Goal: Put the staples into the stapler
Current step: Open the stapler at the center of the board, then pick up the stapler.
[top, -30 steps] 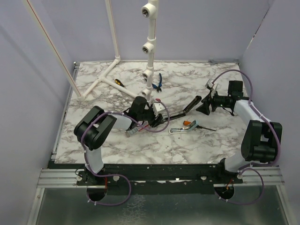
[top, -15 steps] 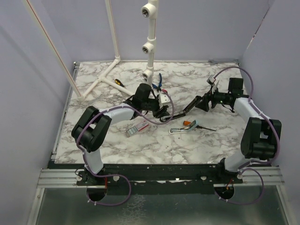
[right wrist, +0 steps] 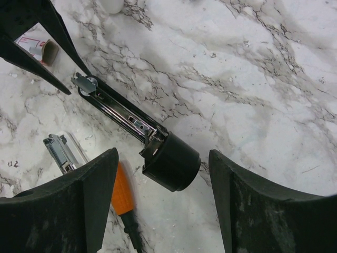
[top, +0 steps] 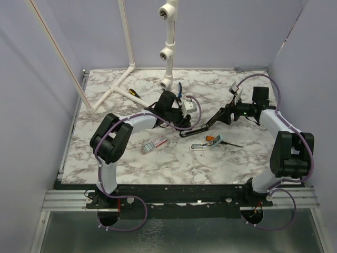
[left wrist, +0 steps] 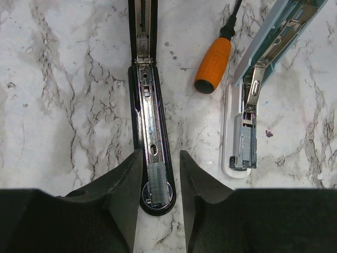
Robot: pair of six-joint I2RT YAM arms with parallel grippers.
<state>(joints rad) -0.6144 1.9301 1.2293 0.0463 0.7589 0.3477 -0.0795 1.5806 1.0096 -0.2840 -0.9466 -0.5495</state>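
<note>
Stapler [top: 209,122] lies hinged open on the marble tabletop [top: 221,163], mid-table between my arms. An orange-handled screwdriver [left wrist: 213,66] and a second, pale teal stapler [left wrist: 274,37] lie just beside it, clear of my fingers. Lavender walls [top: 42,79] enclose the table. A strip of staples [left wrist: 158,185] sits at the end of the channel. The staple box [top: 154,145] lies apart, contents not visible. My left gripper [left wrist: 159,158] straddles that end narrowly; I cannot tell if it grips. My right gripper [right wrist: 163,158] stands wide around the black far end, not touching.
</note>
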